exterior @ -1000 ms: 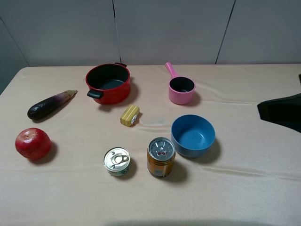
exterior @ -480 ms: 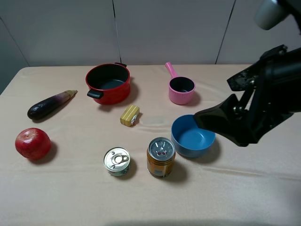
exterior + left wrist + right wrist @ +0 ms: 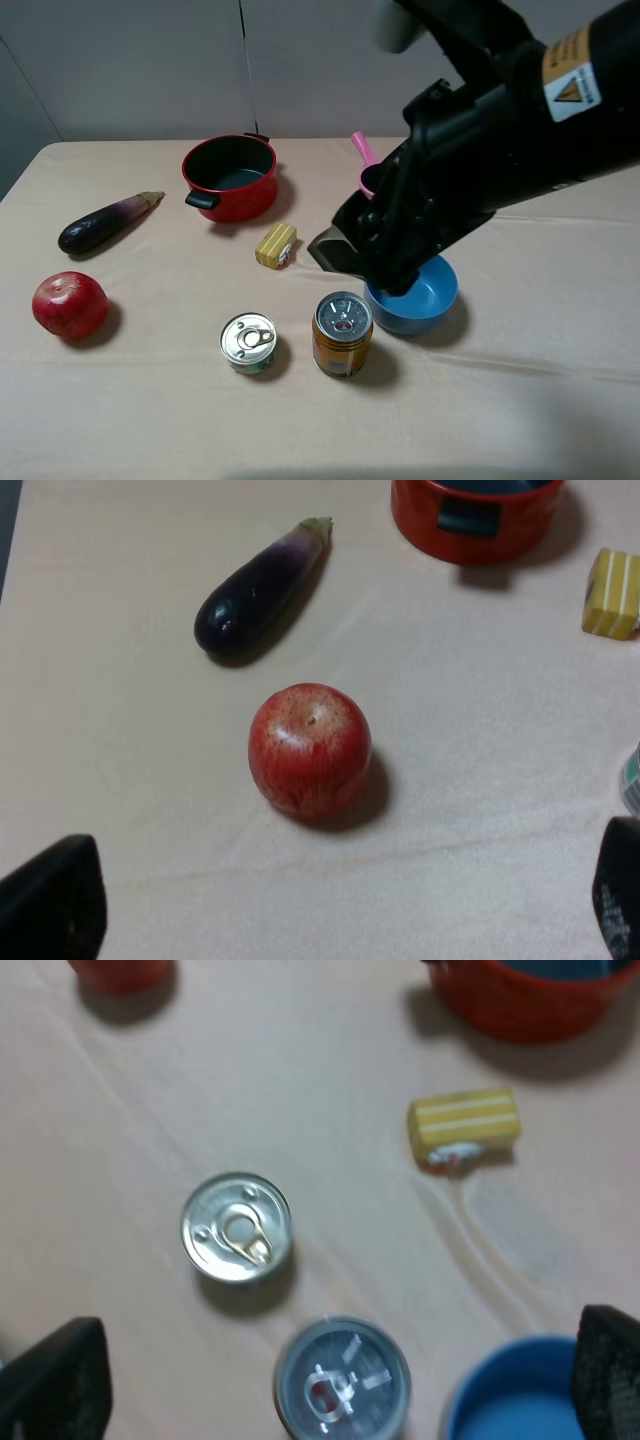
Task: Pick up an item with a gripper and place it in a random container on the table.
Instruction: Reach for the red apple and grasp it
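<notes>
The red fruit (image 3: 69, 305) lies on the table (image 3: 150, 420) at the near left. In the left wrist view the fruit (image 3: 310, 748) sits ahead of my left gripper (image 3: 335, 910), whose fingers are wide apart and empty. The left arm does not show in the high view. My right gripper (image 3: 345, 252) hangs over the table's middle, above the blue bowl's left edge. It is open and empty in the right wrist view (image 3: 330, 1380). The right arm hides most of the pink saucepan (image 3: 366, 181); only its handle and a bit of rim show.
A purple eggplant (image 3: 105, 222) and a red pot (image 3: 230, 177) are at the back left. A yellow block (image 3: 276, 245) lies mid-table. A silver tin (image 3: 248, 343), an orange can (image 3: 342, 333) and a blue bowl (image 3: 428, 298) stand near the front.
My right arm has swept in from the right edge to the left, now over the blue bowl and in front of the pink saucepan. The objects have not moved.
</notes>
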Tool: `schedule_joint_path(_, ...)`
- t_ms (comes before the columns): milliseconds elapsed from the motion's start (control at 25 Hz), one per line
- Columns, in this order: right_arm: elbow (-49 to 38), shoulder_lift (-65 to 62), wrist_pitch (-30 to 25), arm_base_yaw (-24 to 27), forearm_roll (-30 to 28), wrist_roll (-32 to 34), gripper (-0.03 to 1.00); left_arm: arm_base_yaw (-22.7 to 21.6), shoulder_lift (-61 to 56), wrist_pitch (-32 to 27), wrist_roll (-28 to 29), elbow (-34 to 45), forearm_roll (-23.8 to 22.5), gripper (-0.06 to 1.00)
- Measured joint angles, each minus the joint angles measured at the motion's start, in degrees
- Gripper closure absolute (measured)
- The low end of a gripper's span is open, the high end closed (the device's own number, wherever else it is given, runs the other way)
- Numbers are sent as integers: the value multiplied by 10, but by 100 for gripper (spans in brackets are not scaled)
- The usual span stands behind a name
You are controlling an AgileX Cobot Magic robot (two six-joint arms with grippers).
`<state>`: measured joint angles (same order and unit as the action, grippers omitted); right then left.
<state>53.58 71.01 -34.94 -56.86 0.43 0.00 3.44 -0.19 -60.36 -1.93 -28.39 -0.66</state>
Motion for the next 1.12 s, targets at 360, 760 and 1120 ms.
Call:
schedule_joint_path(360, 107, 119, 0, -35, -10, -12, 27, 0, 0, 0, 0, 0, 0, -4)
schedule_joint_path(760, 231, 239, 0, -46, -13, -23, 27, 0, 0, 0, 0, 0, 0, -4)
schedule_joint_path(1120, 351, 336, -3, -72, -10, -42, 27, 0, 0, 0, 0, 0, 0, -4)
